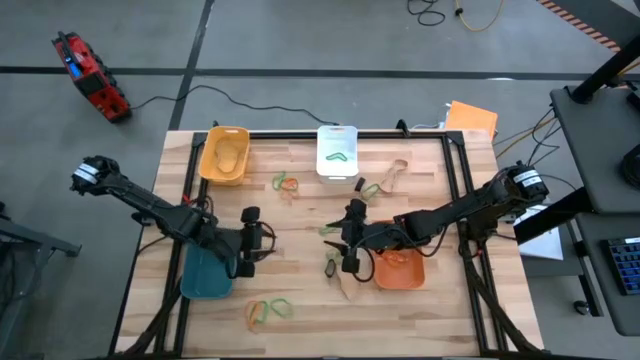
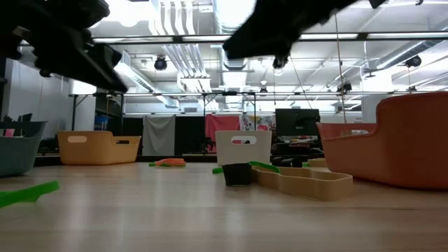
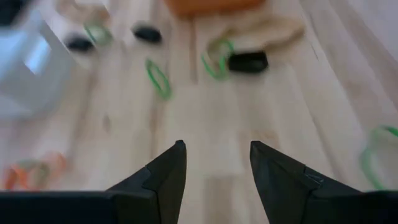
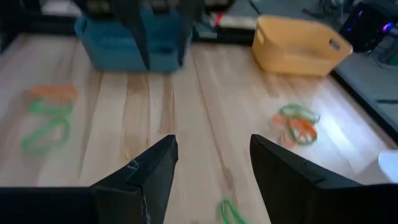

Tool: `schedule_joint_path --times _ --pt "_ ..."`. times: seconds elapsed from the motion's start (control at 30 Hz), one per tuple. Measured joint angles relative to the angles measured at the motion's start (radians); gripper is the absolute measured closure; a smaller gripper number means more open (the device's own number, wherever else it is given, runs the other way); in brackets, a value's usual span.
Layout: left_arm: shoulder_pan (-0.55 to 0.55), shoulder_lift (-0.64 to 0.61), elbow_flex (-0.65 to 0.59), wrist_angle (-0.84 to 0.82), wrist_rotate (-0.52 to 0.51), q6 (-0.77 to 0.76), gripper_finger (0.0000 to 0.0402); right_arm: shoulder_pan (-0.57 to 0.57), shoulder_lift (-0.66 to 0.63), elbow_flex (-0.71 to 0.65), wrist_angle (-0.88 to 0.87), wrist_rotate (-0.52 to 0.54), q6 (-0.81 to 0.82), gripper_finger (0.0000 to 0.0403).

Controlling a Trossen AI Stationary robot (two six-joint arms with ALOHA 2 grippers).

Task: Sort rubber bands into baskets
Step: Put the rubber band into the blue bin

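Both arms poised mid-bench, left jaws [image 3: 214, 171] and right jaws [image 4: 211, 168] part open and empty, rubber bands [image 1: 285, 183] lying loose beyond them, ready for picking

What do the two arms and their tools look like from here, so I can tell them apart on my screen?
Both arms are dark, slim and jointed. The left arm has a pale band near its outer end; the right arm carries a round joint with a white marking. The left tool and right tool each end in two black, wedge-shaped fingers tapering to points.
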Motion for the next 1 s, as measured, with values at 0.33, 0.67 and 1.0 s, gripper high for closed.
schedule_joint_path --times 0.33,0.67,1.0 --pt "0.073 -0.009 -0.059 0.312 -0.008 0.384 0.024 -0.065 0.003 0.244 -0.381 0.002 0.214 0.0204" --pt "0.101 0.012 -0.226 0.69 0.116 0.532 0.0244 -0.16 0.005 0.406 -0.818 0.002 0.499 0.0205" --pt "0.111 -0.097 -0.25 0.734 0.099 0.641 0.0267 -0.275 0.005 0.405 -1.176 -0.104 0.658 0.0205"
